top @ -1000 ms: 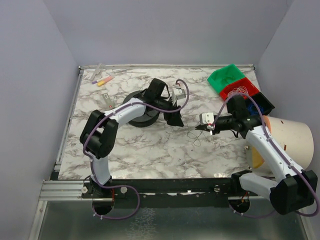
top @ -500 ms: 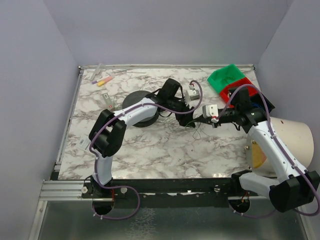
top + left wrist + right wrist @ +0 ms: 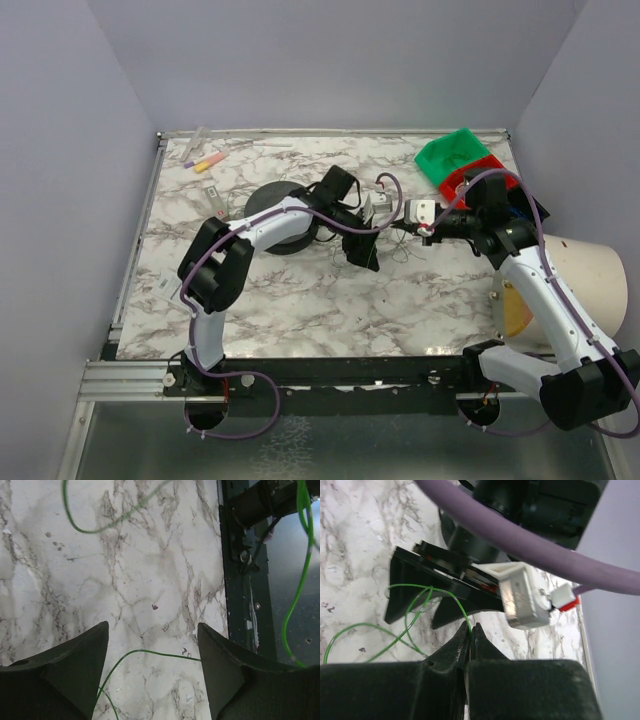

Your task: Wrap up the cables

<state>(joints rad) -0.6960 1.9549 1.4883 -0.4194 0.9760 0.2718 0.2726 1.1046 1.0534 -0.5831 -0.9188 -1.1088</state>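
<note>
The cable is a hair-thin green wire. In the right wrist view the cable (image 3: pixel 445 591) loops over the marble and runs up into my right gripper (image 3: pixel 471 626), which is shut on it. From above, my right gripper (image 3: pixel 400 228) sits just right of the left arm's wrist, with faint cable strands (image 3: pixel 400 244) hanging below it. My left gripper (image 3: pixel 362 255) is open and points mostly sideways, tilted a little down. In the left wrist view a cable strand (image 3: pixel 150 652) crosses the gap of the left gripper (image 3: pixel 152 625) and reaches the right finger (image 3: pixel 225 665). Another cable loop (image 3: pixel 100 529) lies further off.
A black round spool (image 3: pixel 280 215) lies under the left arm. Green bin (image 3: pixel 455 155) and red bin (image 3: pixel 480 182) stand at the back right, a white bucket (image 3: pixel 585 290) at the right edge. Markers (image 3: pixel 208 160) lie back left. The table's dark front rail (image 3: pixel 245 580) shows in the left wrist view.
My right gripper has carried the cable up and back toward the left arm's wrist. My left gripper moved a little toward the front, still open.
</note>
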